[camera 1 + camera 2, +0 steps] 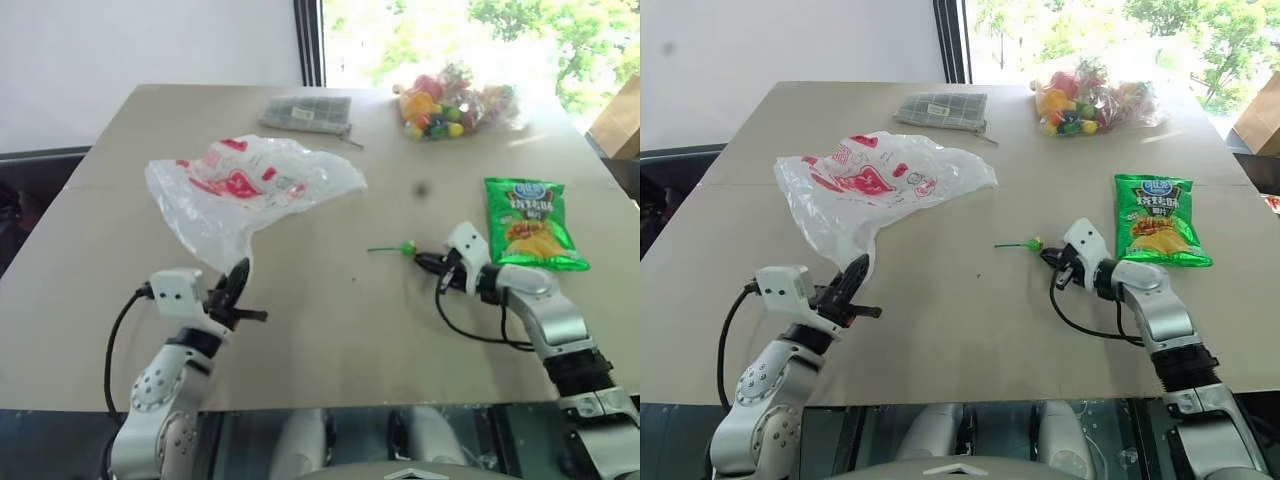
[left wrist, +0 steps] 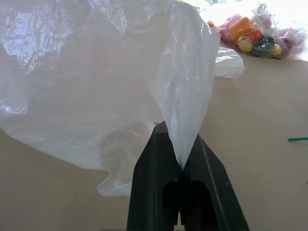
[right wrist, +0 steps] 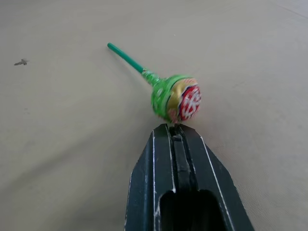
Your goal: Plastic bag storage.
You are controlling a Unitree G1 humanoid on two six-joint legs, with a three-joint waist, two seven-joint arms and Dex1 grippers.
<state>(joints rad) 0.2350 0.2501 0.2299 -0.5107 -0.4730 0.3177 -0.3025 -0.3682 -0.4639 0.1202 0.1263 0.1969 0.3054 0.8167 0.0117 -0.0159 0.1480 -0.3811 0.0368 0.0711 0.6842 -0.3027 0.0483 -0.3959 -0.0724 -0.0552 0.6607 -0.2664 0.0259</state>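
Note:
The plastic bag [image 1: 250, 185], thin translucent white with red print, lies crumpled on the left half of the table and rises toward my left gripper [image 1: 241, 272]. That gripper is shut on a pinched fold of the bag [image 2: 187, 120], which hangs over its fingers in the left wrist view. My right gripper [image 3: 173, 126] rests on the table at the right with its fingers shut. A green lollipop [image 3: 175, 98] lies right at its tips, head touching them and stick pointing away. I cannot tell whether its wrapper is pinched.
A glossy green snack packet [image 1: 530, 222] lies just right of my right gripper. A clear bag of colourful sweets [image 1: 450, 105] and a grey checked pouch [image 1: 308, 112] sit at the far side of the tan table [image 1: 340, 320]. A black cable loops beside the right wrist.

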